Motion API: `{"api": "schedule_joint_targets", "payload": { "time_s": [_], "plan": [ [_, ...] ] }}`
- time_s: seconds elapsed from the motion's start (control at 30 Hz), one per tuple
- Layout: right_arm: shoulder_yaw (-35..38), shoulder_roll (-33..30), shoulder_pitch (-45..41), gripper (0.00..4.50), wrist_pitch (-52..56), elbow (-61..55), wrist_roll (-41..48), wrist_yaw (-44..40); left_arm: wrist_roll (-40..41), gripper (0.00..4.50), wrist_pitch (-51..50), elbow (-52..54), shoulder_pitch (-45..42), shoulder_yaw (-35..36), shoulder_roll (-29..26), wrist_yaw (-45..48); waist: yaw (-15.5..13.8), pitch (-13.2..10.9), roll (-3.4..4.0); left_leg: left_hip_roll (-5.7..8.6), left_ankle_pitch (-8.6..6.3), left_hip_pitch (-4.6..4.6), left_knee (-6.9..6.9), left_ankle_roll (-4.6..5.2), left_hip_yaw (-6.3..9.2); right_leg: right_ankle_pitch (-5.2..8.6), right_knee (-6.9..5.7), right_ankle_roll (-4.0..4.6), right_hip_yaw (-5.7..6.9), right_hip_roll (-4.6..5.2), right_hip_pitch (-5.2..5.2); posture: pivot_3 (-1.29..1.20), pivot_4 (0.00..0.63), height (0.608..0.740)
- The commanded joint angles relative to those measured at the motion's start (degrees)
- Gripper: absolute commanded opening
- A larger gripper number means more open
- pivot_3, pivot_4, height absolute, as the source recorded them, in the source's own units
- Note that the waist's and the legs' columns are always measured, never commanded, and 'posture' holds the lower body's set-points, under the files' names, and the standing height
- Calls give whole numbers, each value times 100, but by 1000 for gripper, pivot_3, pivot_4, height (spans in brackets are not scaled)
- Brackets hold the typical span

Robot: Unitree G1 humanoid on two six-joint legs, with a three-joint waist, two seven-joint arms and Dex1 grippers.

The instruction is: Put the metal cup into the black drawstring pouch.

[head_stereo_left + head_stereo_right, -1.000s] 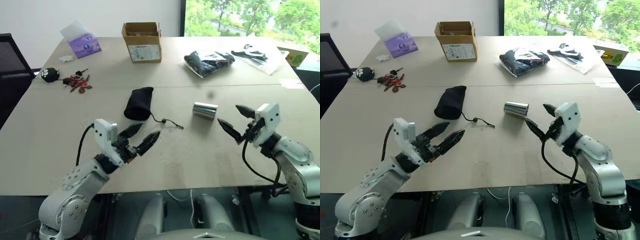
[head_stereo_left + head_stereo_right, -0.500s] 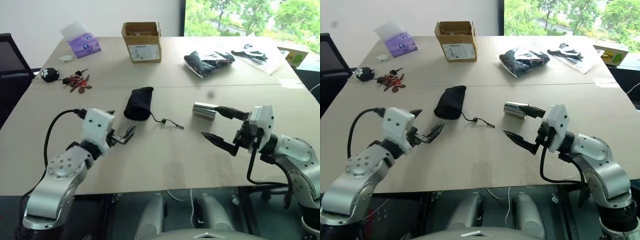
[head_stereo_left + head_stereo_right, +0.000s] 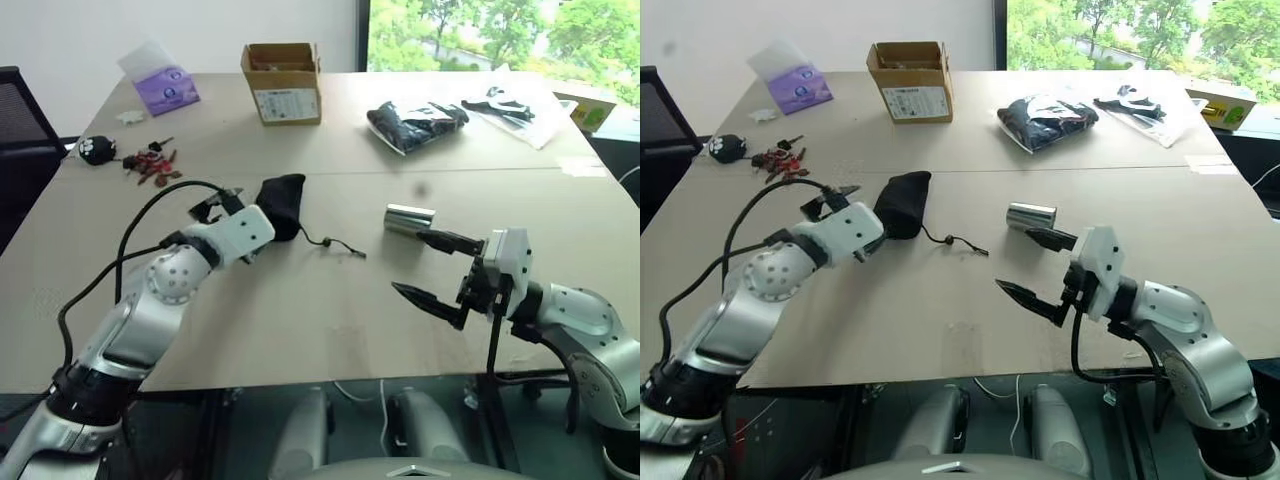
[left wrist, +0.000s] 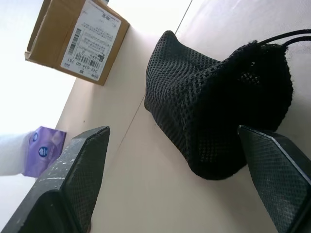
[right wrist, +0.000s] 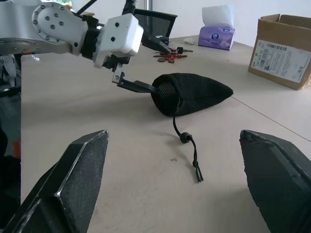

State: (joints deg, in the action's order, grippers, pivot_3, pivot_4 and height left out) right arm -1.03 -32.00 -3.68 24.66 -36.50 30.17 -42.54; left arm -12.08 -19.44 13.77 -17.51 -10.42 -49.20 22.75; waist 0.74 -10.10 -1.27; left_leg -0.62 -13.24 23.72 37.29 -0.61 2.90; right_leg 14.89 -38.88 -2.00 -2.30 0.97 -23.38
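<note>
Step one is the reach for the soft black mesh drawstring pouch [image 3: 279, 203], which lies flat on the pale wooden counter [image 3: 300, 310]. The left gripper [image 4: 175, 194] sits right at its closed end, jaws wide and empty. The small shiny silver metal cup [image 3: 409, 220] lies on its side nearby (untouched). The right gripper [image 3: 437, 268] waits beside it, jaws wide. Next, I think, the left jaws must pinch the pouch.

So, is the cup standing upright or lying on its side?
On its side. The cup lies on the table, its round wall against the tabletop.
</note>
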Motion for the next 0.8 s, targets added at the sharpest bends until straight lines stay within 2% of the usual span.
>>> {"api": "schedule_joint_targets", "payload": {
  "time_s": [0.03, 0.07, 0.1, 0.13, 0.27, 0.37, 0.4, 0.57, 0.7, 0.8],
  "plan": [
    [68, 10, 80, 4467, -125, -329, -59, 167, -348, 4136, 355, -541, -533, -200, 194, 114, 0, 0, 0, 0, 0, 0, 1, 0, 0, 0, -1, 0, 0, 0, 0, 0, 150, 740],
    [75, 17, 93, 4500, -117, -335, -78, 211, -369, 3845, 482, -683, -638, -248, 229, 213, 5, 0, -1, 1, 0, 0, 1, 0, -1, 0, -2, 0, 0, 0, 0, 0, 150, 740],
    [86, 28, 96, 4500, -101, -336, -96, 268, -361, 3764, 556, -788, -726, -266, 278, 300, 15, 0, -1, 0, 0, 1, 1, 0, 2, 0, -2, 0, 2, -1, 0, 0, 150, 740],
    [95, 43, 88, 4500, -65, -337, -110, 348, -331, 3372, 611, -863, -790, -255, 320, 373, 16, 0, -1, 0, 0, -1, 1, 0, 0, 0, -2, 0, 0, 0, 0, 0, 150, 740],
    [143, 149, -18, 4500, 508, -316, -68, 973, -225, 1620, 706, -1056, -949, -169, 425, 689, 18, 0, -1, 0, 0, 0, 1, 0, 0, 0, -5, 0, -1, 0, -2, 0, 150, 740],
    [53, 0, -135, 4500, 1267, -532, -647, 1796, 297, 33, 247, -971, -995, 26, 618, 1173, 7, 0, 0, 0, 0, 1, 2, 0, 2, -1, -6, 0, 0, 1, -2, 0, 150, 740],
    [16, -28, -183, 4500, 1416, -569, -744, 1924, 502, 33, -50, -912, -1020, 132, 724, 1284, 6, 0, -1, 0, 0, 2, 2, 0, 1, -1, -6, 0, 0, 2, -1, 0, 150, 740],
    [175, -17, -574, 4500, 1985, -346, -124, 1657, 1641, 33, -2234, -452, -1349, 804, 1221, 1656, 17, -1, -1, 2, 0, 5, 7, 0, 11, 0, -8, -1, 9, -1, -1, 0, 150, 740],
    [411, 25, -754, 4500, 2431, -143, 77, 1828, 2457, 33, -3802, -67, -1438, 1309, 1442, 1721, 29, 0, -1, 2, 0, 6, 7, 0, 11, -1, -10, -1, 10, -1, -1, 0, 150, 740],
    [521, 74, -809, 4500, 2701, -5, 262, 1853, 2917, 33, -4599, 61, -1508, 1725, 1732, 1543, 25, 0, -1, 2, 0, 4, 7, 0, 12, -1, -10, -1, 10, 0, -1, 0, 150, 740]
  ]
}}
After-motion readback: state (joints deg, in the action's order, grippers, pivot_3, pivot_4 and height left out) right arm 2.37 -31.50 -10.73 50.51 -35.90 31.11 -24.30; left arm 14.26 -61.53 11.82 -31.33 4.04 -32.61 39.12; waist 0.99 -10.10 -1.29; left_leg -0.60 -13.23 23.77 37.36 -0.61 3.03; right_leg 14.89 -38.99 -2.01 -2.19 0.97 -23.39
